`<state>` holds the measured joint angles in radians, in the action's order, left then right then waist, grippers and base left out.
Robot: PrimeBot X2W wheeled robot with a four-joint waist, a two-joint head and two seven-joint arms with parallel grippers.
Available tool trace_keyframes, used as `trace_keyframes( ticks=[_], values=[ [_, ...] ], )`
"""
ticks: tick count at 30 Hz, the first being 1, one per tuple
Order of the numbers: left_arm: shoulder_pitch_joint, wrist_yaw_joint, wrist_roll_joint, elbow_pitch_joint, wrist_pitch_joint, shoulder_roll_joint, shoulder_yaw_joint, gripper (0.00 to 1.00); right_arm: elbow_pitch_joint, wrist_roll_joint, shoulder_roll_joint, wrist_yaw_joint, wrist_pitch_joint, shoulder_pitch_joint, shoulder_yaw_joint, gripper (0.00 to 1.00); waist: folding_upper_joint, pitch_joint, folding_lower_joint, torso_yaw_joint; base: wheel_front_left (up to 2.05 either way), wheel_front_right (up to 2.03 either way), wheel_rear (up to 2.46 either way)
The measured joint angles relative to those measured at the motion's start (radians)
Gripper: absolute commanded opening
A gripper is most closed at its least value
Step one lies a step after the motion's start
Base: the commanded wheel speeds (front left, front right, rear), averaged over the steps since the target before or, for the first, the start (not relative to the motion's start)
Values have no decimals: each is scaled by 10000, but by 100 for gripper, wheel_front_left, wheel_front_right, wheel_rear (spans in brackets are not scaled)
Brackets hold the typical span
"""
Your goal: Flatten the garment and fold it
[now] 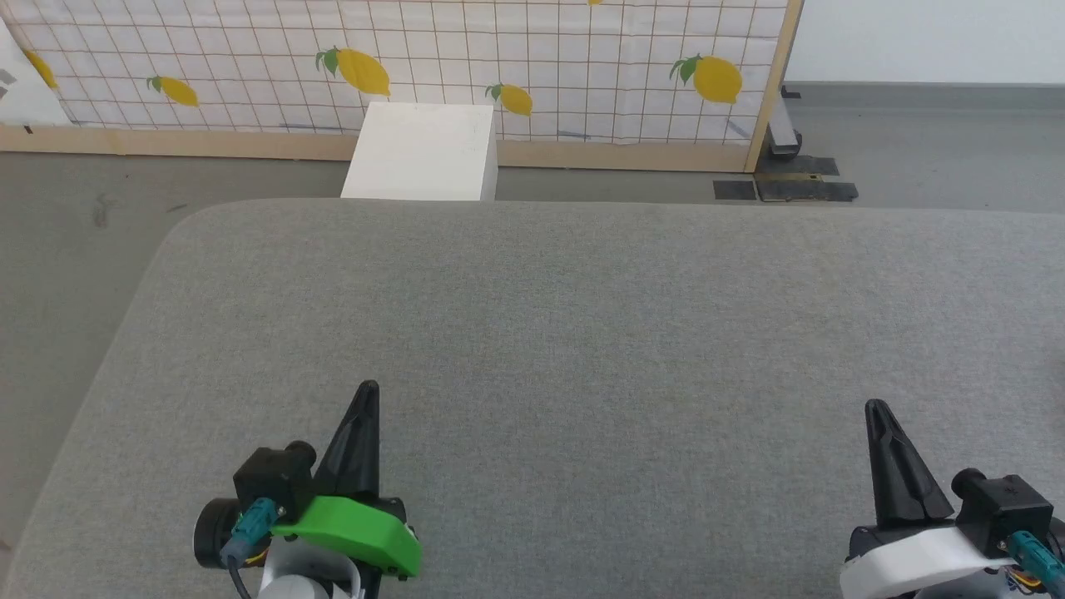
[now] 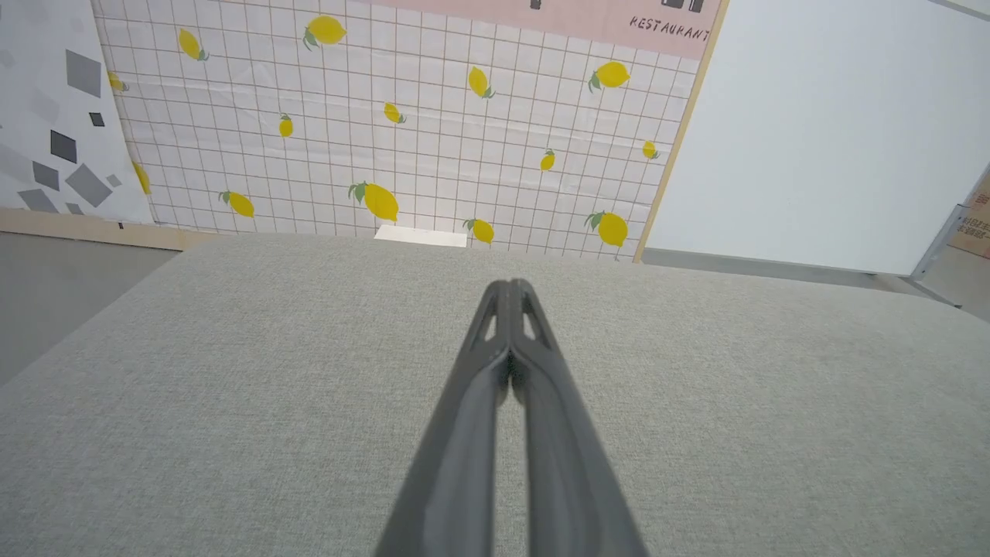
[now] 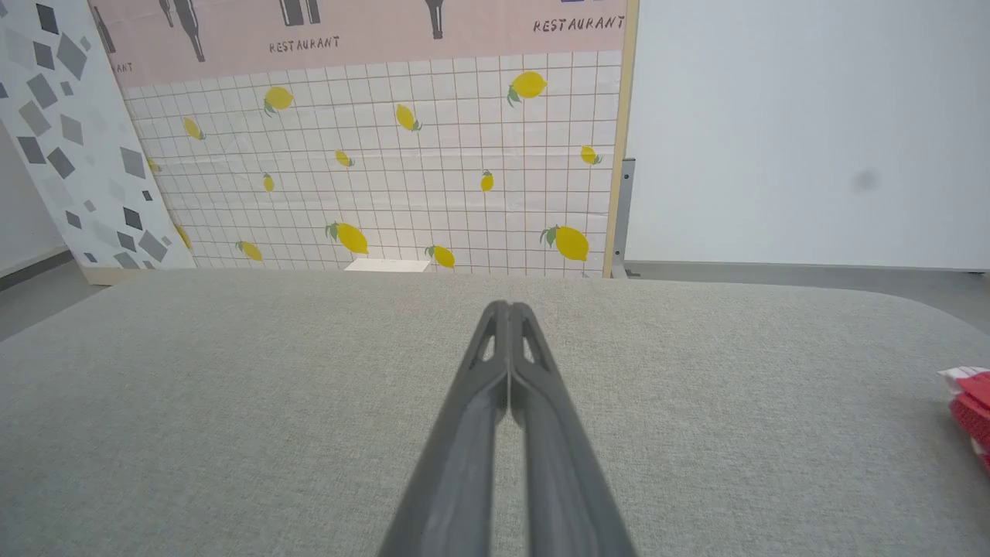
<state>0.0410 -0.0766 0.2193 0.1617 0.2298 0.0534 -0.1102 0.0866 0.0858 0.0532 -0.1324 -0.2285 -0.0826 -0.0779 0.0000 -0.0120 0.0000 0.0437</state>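
A small part of the bright red garment (image 3: 971, 410), with a bit of white trim, pokes in at the right edge of the right wrist view, lying on the grey padded table (image 1: 582, 333); the rest is out of view. My left gripper (image 1: 366, 391) hovers over the table's near left, fingers pressed together and holding nothing, as the left wrist view confirms for the left gripper (image 2: 510, 288). My right gripper (image 1: 875, 409) sits at the near right, likewise shut and empty; the right gripper (image 3: 509, 309) points across bare cloth, well left of the garment.
A white box (image 1: 424, 151) stands on the floor just beyond the table's far edge. Behind it runs a lemon-print grid panel (image 1: 499, 58) with a wooden frame. The table's left corner is rounded, with grey floor (image 1: 75, 241) alongside it.
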Motion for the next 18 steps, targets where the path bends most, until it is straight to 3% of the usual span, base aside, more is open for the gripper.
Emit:
trace_keyframes(
  ticks=[18],
  values=[
    [-3, 96, -222, -257, -359, 2, 173, 0, -117, -155, 0, 0, 353, 19, 111, 0, 0, 20, 0, -71, 0, 0, 0]
  ],
)
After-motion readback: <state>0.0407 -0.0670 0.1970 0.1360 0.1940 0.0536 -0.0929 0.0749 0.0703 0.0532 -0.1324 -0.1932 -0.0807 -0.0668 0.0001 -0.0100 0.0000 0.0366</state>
